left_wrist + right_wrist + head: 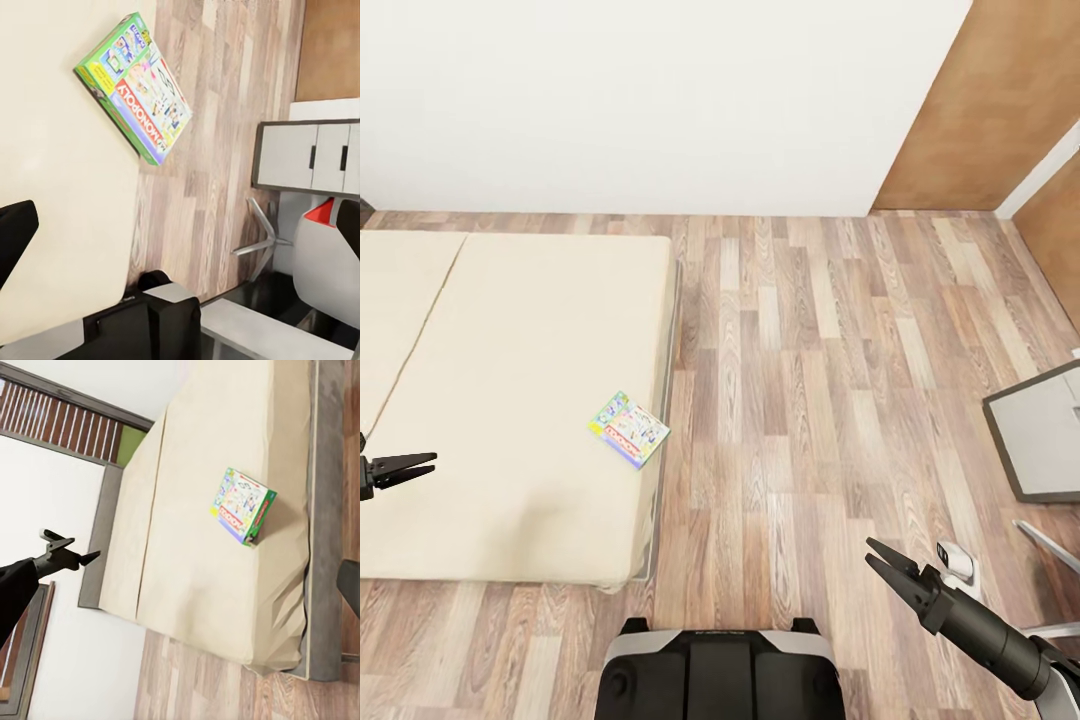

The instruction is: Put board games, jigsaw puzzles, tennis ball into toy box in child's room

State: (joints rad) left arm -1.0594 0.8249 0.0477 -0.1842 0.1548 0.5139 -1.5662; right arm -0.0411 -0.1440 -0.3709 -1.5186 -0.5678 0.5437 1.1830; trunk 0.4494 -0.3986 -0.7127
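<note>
**Monopoly box on bed edge, both grippers empty**

Green Monopoly board game (629, 429) lies flat on the cream bed (510, 400), close to the bed's right edge, one corner reaching the edge by the grey side frame. Left wrist view shows the same box (136, 86) overhanging the mattress edge slightly above the wood-plank floor (810, 400). Right wrist view has it (241, 504) near the bed's long side.

Left gripper (405, 468) hovers over the bed, left of the box and well apart from it, fingers spread a little, holding nothing. Right gripper (890, 565) hangs over the floor right of the bed, jaws parted, empty.

Robot base (720, 670) sits at the bed's near corner. A grey-topped cabinet (1040, 430) stands at far right, wood door (980, 100) in the back wall
</note>
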